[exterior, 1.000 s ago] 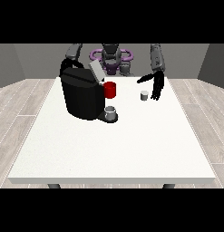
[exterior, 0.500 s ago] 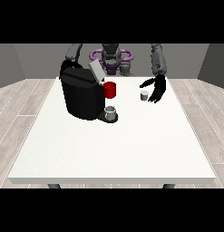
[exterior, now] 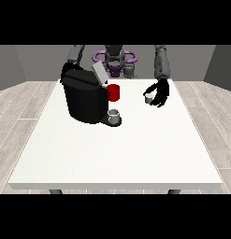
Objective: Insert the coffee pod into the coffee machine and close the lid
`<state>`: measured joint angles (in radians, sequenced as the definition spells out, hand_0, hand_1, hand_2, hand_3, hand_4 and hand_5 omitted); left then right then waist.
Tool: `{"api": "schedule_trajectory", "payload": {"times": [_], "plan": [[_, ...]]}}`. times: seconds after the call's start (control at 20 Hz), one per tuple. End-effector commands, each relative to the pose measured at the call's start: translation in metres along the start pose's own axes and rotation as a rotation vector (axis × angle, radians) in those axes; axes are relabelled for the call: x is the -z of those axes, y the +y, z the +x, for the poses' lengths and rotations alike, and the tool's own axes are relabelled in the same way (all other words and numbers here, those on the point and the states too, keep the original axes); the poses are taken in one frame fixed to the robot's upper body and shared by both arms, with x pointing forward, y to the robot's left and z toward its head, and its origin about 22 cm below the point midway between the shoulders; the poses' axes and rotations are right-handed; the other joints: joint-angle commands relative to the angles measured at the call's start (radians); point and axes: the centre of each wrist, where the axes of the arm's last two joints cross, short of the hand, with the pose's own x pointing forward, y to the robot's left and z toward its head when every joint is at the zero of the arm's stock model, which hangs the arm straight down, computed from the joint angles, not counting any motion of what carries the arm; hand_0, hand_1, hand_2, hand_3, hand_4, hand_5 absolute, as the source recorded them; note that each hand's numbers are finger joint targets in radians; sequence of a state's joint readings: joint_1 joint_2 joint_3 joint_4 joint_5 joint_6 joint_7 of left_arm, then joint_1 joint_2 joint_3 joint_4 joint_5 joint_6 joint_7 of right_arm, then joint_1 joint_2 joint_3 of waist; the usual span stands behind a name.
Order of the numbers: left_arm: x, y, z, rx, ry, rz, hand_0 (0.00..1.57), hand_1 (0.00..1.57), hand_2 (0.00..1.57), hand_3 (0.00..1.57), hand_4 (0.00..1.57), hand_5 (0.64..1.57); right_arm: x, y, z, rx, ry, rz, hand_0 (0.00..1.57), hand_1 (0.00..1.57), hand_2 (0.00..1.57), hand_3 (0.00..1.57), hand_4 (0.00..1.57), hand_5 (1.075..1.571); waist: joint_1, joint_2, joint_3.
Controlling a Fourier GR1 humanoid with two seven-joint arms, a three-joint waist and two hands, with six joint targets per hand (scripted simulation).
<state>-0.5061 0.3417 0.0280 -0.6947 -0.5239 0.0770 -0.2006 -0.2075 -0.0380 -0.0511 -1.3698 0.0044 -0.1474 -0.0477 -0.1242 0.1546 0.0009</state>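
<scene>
A black coffee machine (exterior: 86, 100) stands at the table's back left, its grey lid (exterior: 99, 72) tilted up and open. It has a red part (exterior: 114, 92) on its front, and a small grey cup (exterior: 114, 115) sits on its drip tray. The small pale coffee pod (exterior: 147, 98) stands on the table to the machine's right. The hand at the view's right (exterior: 160, 92) sits just right of the pod, its relaxed fingers reaching round the pod's near side. The hand at the view's left (exterior: 66, 70) is mostly hidden behind the machine's top corner.
The white table (exterior: 117, 154) stretches wide towards the camera. The robot's torso (exterior: 114, 58) stands behind the far edge. Grey wood floor surrounds the table.
The hand at the view's right has dropped lower and come closer to the pod. The pod, the machine and its lid have not moved.
</scene>
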Motion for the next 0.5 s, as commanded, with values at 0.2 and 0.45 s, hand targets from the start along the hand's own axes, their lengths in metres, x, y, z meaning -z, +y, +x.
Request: {"api": "schedule_trajectory", "payload": {"times": [0.2, 0.45], "plan": [[-0.006, -0.021, -0.016, 0.088, 0.0, 0.092, 0.92, 0.92, 1.04, 0.83, 0.36, 1.571, 0.002, 0.013, 0.02, 0.035, -0.014, 0.005, 0.0, 0.0, 0.0, 0.0, 0.51, 1.571, -0.031, 0.003, -0.0017], [0.01, 0.017, -0.007, 0.174, -0.006, 0.022, 0.97, 0.97, 1.05, 0.79, 0.32, 1.571, 0.0, 0.027, 0.011, 0.017, -0.018, 0.007, 0.0, 0.0, 0.0, 0.0, 0.49, 1.571, -0.023, 0.019, -0.0014]]}}
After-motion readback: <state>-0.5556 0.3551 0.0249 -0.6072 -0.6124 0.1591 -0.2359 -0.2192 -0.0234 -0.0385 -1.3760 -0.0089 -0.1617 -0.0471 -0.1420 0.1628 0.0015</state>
